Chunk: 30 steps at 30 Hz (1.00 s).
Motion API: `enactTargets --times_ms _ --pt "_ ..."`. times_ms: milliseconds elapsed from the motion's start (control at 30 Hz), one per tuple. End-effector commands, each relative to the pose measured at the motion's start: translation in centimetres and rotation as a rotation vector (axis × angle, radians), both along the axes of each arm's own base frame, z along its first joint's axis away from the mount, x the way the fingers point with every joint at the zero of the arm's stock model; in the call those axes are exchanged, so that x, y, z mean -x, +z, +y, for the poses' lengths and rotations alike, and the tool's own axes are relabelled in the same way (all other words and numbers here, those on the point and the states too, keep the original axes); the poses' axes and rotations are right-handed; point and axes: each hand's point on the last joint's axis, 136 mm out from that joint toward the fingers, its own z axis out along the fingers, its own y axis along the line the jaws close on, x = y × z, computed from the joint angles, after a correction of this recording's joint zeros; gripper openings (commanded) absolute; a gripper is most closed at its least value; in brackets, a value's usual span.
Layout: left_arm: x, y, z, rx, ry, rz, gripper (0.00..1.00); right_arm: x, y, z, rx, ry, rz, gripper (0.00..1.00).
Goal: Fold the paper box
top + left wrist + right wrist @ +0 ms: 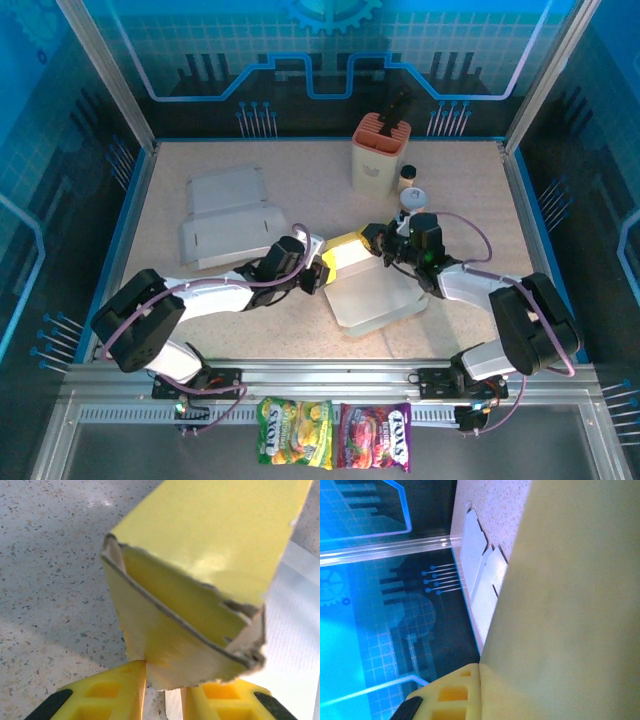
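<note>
Yellow-lined card of the paper box sat mid-table, its flap at the slightly open jaws of the left gripper (edge frayed). The right gripper was shut tight against a panel. Creasing wanted slow, opposed pressure.

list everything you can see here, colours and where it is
paper box: one, white outside and yellow inside, half folded, table centre
flat cardboard sheets: two, it seems, white, back left
holder: one, cream with orange top, back centre, a dark thing sticking out
small bottles: two, it seems, pale, just in front of the holder
candy bags: two, one yellow-green, one red-purple, on the near rail
table: one, speckled beige
left gripper: yellow fingers, slightly open at the box's left flap
right gripper: closed on the box's yellow panel
</note>
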Motion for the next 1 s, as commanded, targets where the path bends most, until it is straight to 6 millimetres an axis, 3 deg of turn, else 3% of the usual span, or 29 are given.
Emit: enactTargets --times_ms 0,967 --pt "-1.3 1.0 -0.5 0.029 0.058 -0.039 0.25 0.8 -1.7 0.5 0.005 0.007 0.008 0.0" --pt "-2.8 0.5 -1.1 -0.012 0.222 -0.059 0.34 1.4 -2.4 0.9 0.005 0.017 0.026 0.0"
